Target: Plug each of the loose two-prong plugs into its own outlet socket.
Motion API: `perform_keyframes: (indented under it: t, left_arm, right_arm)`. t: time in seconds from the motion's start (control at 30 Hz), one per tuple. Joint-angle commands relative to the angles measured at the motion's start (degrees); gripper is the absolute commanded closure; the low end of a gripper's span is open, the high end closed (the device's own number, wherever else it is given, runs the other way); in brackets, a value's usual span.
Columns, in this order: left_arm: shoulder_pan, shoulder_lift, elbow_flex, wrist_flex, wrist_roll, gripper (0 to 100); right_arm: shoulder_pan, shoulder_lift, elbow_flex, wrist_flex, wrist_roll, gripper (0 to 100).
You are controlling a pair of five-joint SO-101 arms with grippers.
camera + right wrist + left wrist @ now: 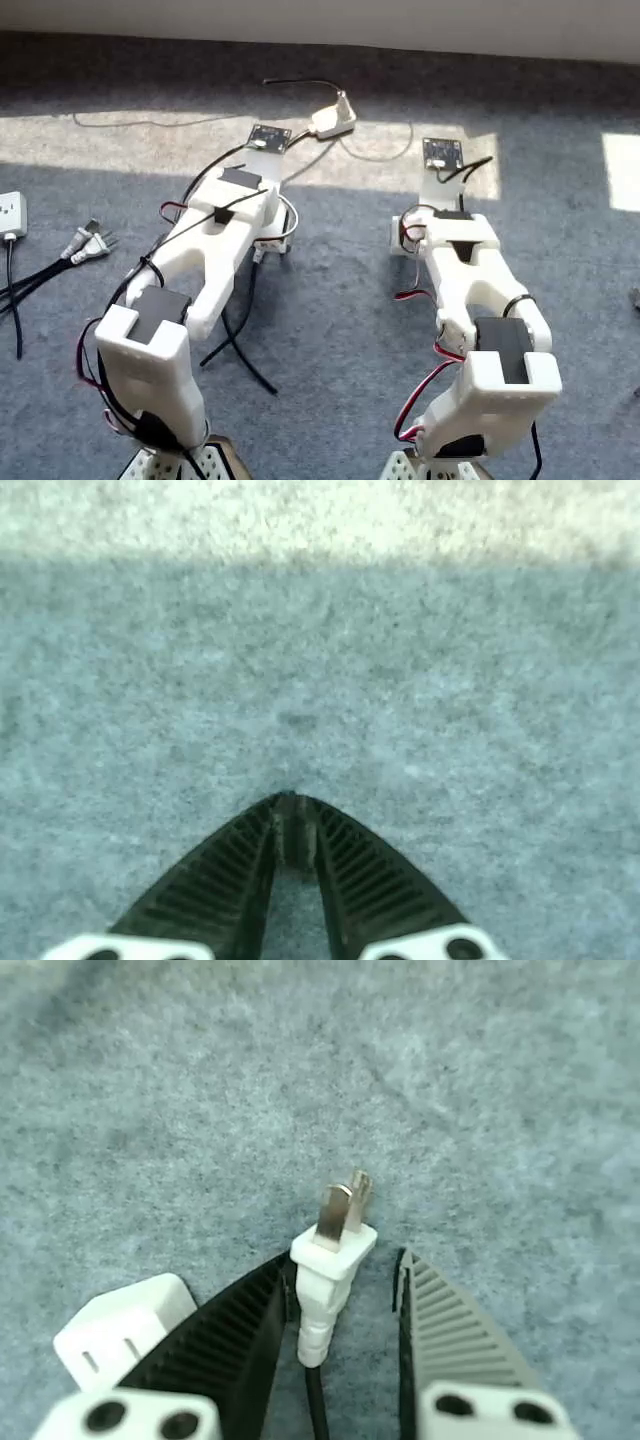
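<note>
Holding my left gripper (345,1260) apart around a white two-prong plug (330,1265): metal prongs point away, black cord trails back, body against the dark finger. Right gripper (290,802) pressed together over grey carpet (300,660). White socket block (120,1332) just beside the left gripper, slots showing.

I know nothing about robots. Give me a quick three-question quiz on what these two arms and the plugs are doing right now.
1. True or false: the right end effector has its jaws shut.
2. What sits between the fingers of the left end effector? A) a white two-prong plug B) a screwdriver C) a battery
3. Fill in: in the high view, loose plugs lie near the white outlet on the grey ____.

Key: 1 true; 2 A; 3 carpet.
</note>
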Motion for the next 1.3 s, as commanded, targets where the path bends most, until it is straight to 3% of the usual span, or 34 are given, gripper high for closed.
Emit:
perform_keyframes:
  t: [0.0, 0.33, 0.6, 0.93, 1.27]
  left_arm:
    - [1.71, -0.31, -2.24, -1.32, 0.62, 82]
    - [1.8, -0.57, -1.89, -1.23, 0.7, 90]
    - [1.98, -0.75, -1.98, -1.05, 0.18, 90]
    - [1.19, -0.31, -5.76, 4.04, -9.67, 84]
    - [1.19, -0.22, -5.14, 4.92, -9.58, 87]
  right_arm:
    - [-0.04, 0.13, -2.68, -0.13, 0.53, 98.9]
    - [-0.04, 0.13, -2.68, -0.13, 0.53, 98.9]
    - [-0.04, 0.13, -2.68, -0.13, 0.53, 98.9]
    - [-0.04, 0.13, -2.68, -0.13, 0.53, 98.9]
    - [-0.04, 0.13, -2.68, -0.13, 0.53, 98.9]
